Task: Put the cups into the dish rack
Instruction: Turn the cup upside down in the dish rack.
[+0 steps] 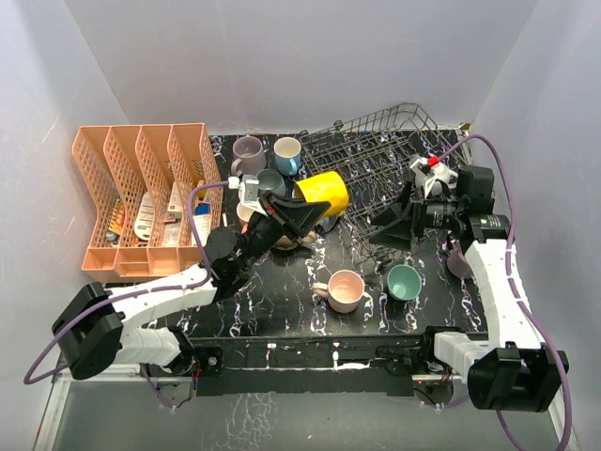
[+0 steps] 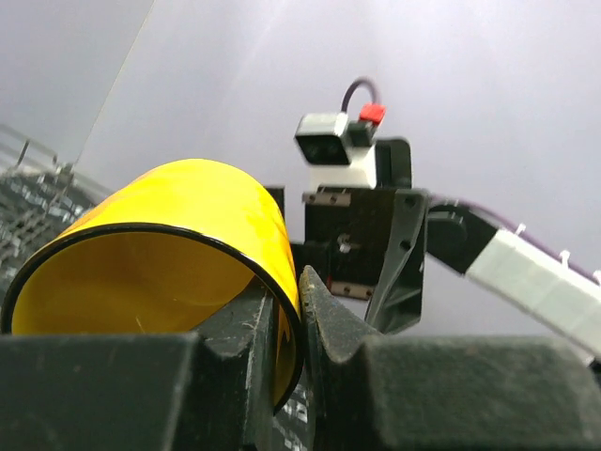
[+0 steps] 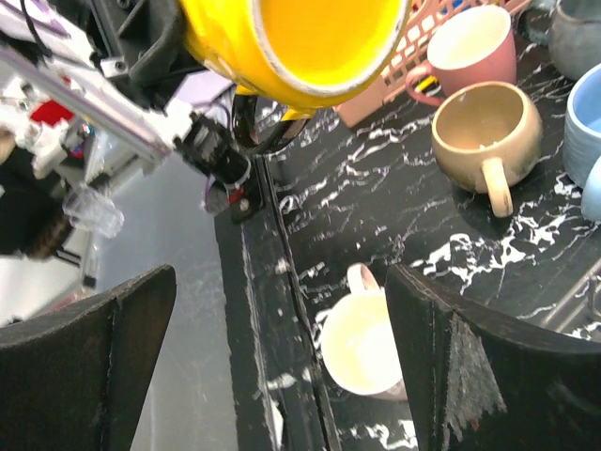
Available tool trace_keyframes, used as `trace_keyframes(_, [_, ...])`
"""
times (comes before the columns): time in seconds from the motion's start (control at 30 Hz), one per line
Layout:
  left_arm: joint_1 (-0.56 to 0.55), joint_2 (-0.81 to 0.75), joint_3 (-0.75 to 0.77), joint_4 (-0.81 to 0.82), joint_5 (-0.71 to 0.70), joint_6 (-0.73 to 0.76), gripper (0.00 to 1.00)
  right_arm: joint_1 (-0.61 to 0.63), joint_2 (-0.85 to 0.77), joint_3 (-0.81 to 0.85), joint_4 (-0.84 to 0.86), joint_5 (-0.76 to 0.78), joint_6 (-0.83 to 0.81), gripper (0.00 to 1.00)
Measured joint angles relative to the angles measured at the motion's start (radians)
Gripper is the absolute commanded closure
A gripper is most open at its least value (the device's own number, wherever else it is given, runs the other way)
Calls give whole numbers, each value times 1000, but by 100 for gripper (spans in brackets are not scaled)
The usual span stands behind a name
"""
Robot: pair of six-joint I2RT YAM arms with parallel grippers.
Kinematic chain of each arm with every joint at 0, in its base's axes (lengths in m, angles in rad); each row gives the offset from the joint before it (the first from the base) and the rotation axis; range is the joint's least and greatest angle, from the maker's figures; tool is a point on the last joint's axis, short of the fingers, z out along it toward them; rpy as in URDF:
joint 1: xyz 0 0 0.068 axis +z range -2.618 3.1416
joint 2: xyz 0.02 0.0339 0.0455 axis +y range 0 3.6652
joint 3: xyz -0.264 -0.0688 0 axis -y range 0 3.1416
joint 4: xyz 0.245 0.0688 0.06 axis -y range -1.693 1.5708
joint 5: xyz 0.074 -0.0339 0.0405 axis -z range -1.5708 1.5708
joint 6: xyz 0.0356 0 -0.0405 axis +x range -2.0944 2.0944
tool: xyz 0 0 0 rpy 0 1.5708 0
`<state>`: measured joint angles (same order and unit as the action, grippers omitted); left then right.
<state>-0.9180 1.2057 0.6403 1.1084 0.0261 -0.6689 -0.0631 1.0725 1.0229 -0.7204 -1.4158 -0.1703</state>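
no cup seems racked yet: the left gripper [image 2: 300,282] is clamped on the rim of the yellow cup [image 2: 188,216], held in the air beside the dish rack [image 1: 376,150], the right gripper [image 3: 282,348] stands wide apart, and the other cups [image 1: 345,289] sit on the table [image 1: 282,305].

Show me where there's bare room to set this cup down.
Bare mat lies between the left arm and the pink cup, and in front of the green cup. The dish rack's far half shows no cups. Crowded: mauve cup, blue cup, grey cup by the organiser.

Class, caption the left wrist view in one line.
Left gripper pinches the yellow cup by its rim, open right gripper opposite.
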Motion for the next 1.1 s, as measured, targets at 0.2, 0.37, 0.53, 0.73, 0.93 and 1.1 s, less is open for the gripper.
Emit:
trace_keyframes(0.2, [0,126,117,159,-17,8,100,27,-58,-72,425,33,447,3])
trace_keyframes(0.37, [0,215,181,285,-60,-2,100,103,-31,-79,687,92,719,4])
trace_keyframes(0.53, [0,311,247,364,-93,-34,100,185,20,-80,866,151,902,4])
trace_keyframes(0.73, [0,353,271,385,-104,-87,100,210,71,-81,1081,188,1103,8])
trace_keyframes(0.93, [0,370,277,402,-108,-144,100,210,115,-81,1186,208,1225,18])
trace_keyframes(1.1, [0,380,277,406,-113,-183,100,210,120,-81,1260,216,1293,28])
